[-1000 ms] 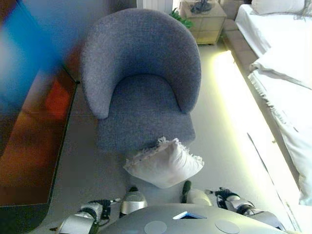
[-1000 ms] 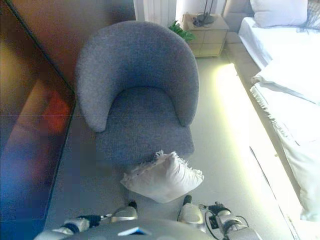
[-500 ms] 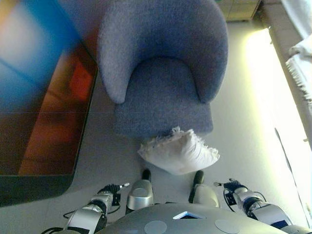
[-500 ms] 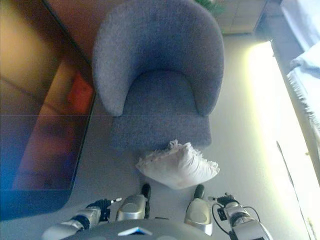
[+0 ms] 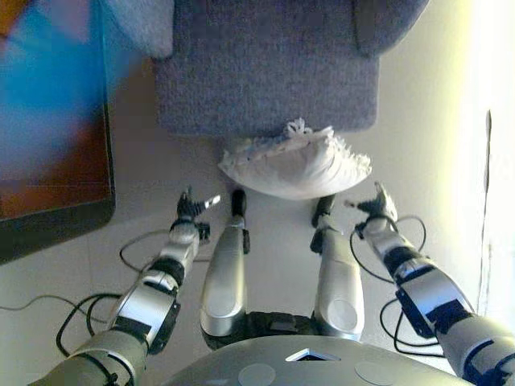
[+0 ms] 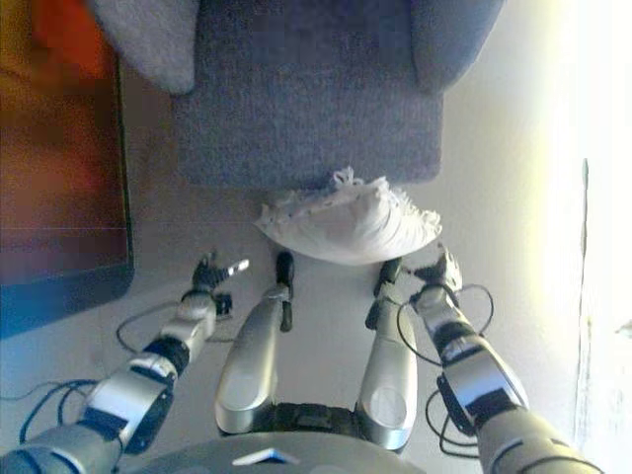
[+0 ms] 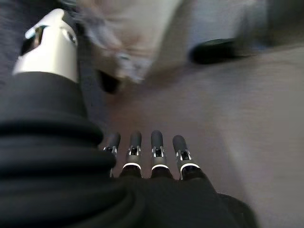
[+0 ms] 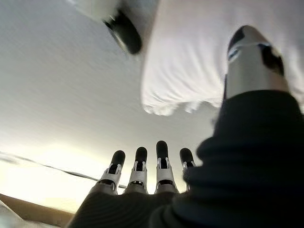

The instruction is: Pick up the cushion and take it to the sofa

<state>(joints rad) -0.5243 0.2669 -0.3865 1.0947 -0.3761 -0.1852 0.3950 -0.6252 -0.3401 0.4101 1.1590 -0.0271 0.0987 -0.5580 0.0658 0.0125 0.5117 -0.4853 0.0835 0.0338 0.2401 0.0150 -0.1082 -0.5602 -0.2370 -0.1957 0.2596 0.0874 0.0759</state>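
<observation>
Fringed white cushion [image 5: 296, 163] on floor, touching grey armchair [image 5: 265, 72] at 12 | our left hand [image 5: 191, 208] at 8, right hand [image 5: 375, 206] at 4 — fingers straight, nothing held

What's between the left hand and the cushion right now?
Only bare floor. In the left eye view the left hand hangs open, apart from the cushion, with nothing lying in the gap.
</observation>
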